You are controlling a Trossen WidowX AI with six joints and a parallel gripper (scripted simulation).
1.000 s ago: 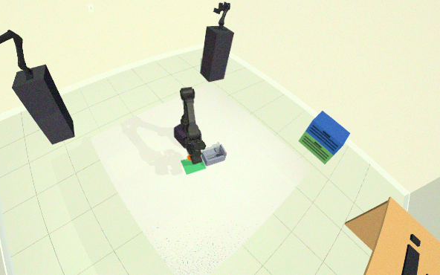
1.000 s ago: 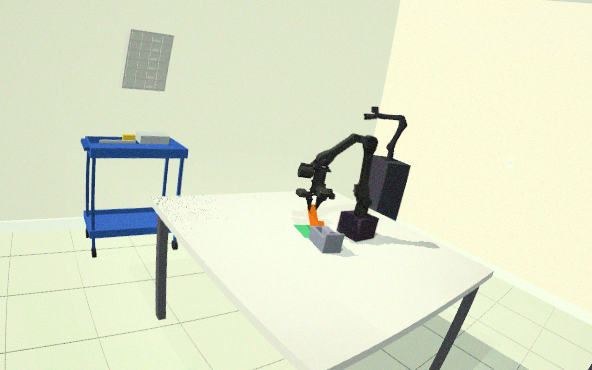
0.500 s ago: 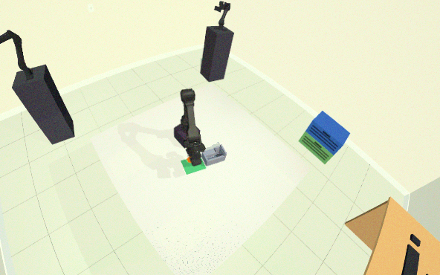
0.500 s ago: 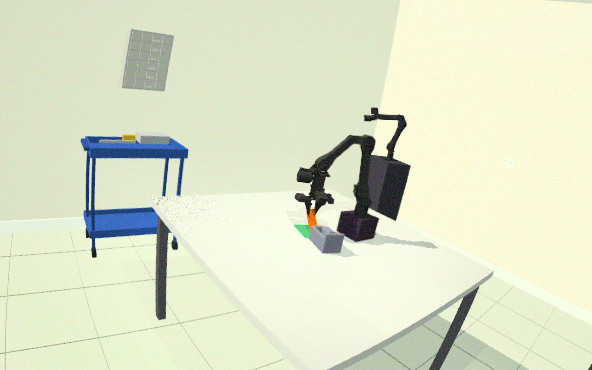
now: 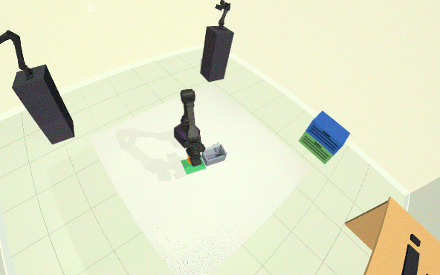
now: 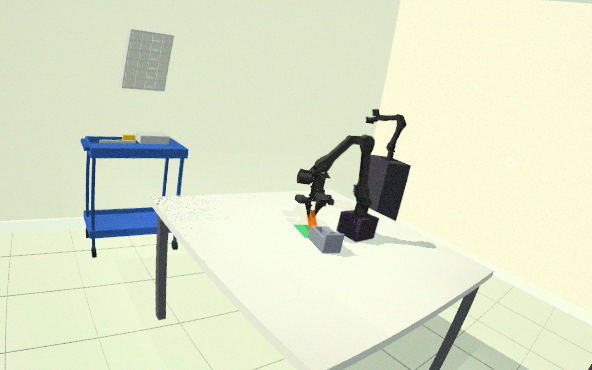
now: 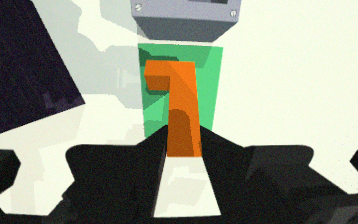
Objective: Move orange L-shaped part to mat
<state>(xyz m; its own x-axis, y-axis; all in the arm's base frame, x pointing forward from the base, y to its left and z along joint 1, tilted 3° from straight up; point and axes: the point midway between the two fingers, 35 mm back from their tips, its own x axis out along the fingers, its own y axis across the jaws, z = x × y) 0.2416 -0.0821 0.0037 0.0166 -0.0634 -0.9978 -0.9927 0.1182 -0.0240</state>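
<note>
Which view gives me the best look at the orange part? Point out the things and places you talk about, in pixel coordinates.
The wrist view: it shows the orange part's (image 5: 189, 160) (image 6: 312, 220) (image 7: 182, 95) L-shaped end and long leg, over the green mat (image 5: 188, 169) (image 6: 301, 230) (image 7: 212, 75). The exterior view shows it small and steeply tilted, its foot partly hidden by the tray (image 5: 214, 159) (image 6: 325, 241) (image 7: 185, 27); the top view, just an orange sliver.
</note>
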